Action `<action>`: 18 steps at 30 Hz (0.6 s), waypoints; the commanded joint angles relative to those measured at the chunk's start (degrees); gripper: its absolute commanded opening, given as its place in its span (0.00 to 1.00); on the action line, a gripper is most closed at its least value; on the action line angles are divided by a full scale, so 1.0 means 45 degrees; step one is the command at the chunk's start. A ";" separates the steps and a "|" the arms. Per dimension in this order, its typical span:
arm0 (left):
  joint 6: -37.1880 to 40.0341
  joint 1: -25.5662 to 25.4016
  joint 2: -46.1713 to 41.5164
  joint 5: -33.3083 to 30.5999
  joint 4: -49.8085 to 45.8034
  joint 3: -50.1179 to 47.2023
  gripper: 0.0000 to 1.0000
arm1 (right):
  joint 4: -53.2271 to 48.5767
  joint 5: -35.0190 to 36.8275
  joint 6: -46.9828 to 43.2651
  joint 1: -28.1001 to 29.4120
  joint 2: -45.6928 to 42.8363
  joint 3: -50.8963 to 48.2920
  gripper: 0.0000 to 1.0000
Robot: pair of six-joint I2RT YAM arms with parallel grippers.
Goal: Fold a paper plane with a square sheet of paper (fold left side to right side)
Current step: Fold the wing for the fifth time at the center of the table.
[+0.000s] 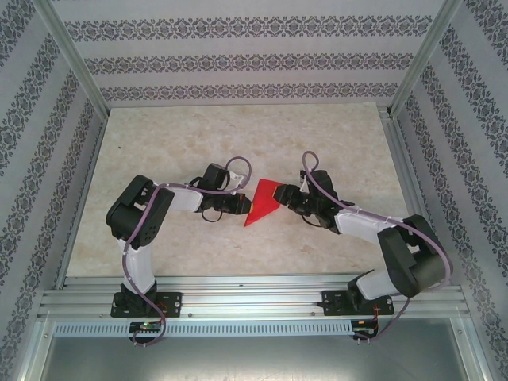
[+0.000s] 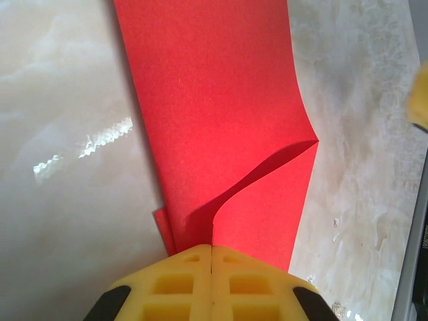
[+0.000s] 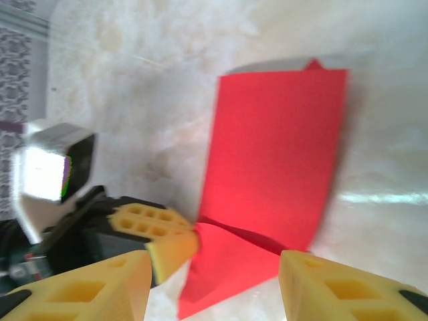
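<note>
My left claw is pressed tight together, its 2 yellow fingers meeting with no gap, and it pinches the near-left edge of the red paper. From that wrist the sheet runs straight away from the fingertips. 1 layer lies flat, and a second layer curls up just past the grip and casts a dark shadow under its raised edge. My right claw is spread wide, its 2 fingers well apart. The paper's nearest corner lies in the gap between them, and I cannot tell whether either finger touches it. In that same wrist view, 1 yellow finger of my left claw sits against the sheet's left edge, close to the crease where a flap folds over. From above, the paper lies in the middle of the table, between my 2 claws, the left 1 at its left edge and the right 1 just beside its right edge. There it reads as a narrow red triangle. Its long axis runs from far to near, leaning a little leftward, with the broad end at the far side and the sharp tip pointing near and slightly left, toward my bases.
</note>
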 commanded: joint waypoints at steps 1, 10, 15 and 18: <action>0.0104 0.0227 -0.0297 -0.0575 0.0220 0.0039 0.00 | -0.0052 -0.0406 -0.0099 -0.0147 0.0804 0.0253 0.54; 0.0135 0.0217 -0.0188 -0.0562 0.0297 0.0002 0.00 | 0.1101 -0.0845 0.0989 -0.0310 0.2830 0.0850 0.49; 0.0172 0.0221 -0.0180 -0.0572 0.0281 -0.0022 0.00 | 0.1725 -0.1185 0.1337 -0.0310 0.3565 0.1093 0.46; 0.0166 0.0221 -0.0194 -0.0594 0.0278 -0.0042 0.00 | 0.2176 -0.1354 0.1567 -0.0310 0.3688 0.1142 0.40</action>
